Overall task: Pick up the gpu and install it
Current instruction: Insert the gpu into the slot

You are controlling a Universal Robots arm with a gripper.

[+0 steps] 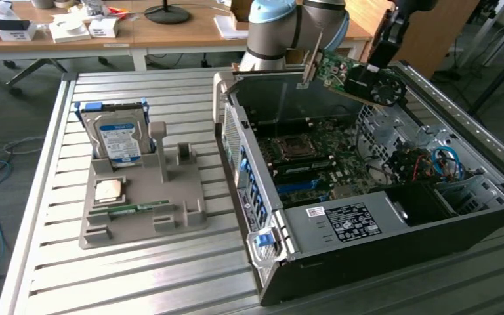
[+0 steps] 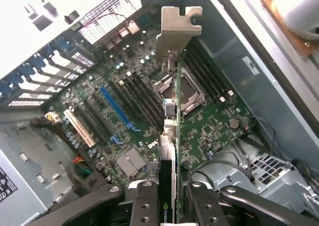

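Note:
The gpu point(image 1: 354, 74) hangs tilted in the air above the far part of the open computer case point(image 1: 261, 197), its green board and black fan facing the exterior camera and its tan-grey end bracket point(image 1: 309, 65) pointing toward the robot base. My gripper point(image 1: 377, 73) is shut on the card's fan end. In the wrist view the gpu point(image 2: 170, 136) runs edge-on away from the camera, bracket point(image 2: 178, 29) farthest, clamped between my fingers point(image 2: 144, 201). Below it lies the motherboard point(image 2: 209, 121) with a blue slot point(image 2: 117, 109).
A grey fixture point(image 1: 147, 197) on the slatted metal table point(image 1: 129, 282) holds a silver blue-labelled hard drive point(image 1: 119, 139) and a green memory stick point(image 1: 129, 210). Inside the case are the power supply point(image 1: 348, 223), cables point(image 1: 427, 164) and the processor socket point(image 1: 291, 146).

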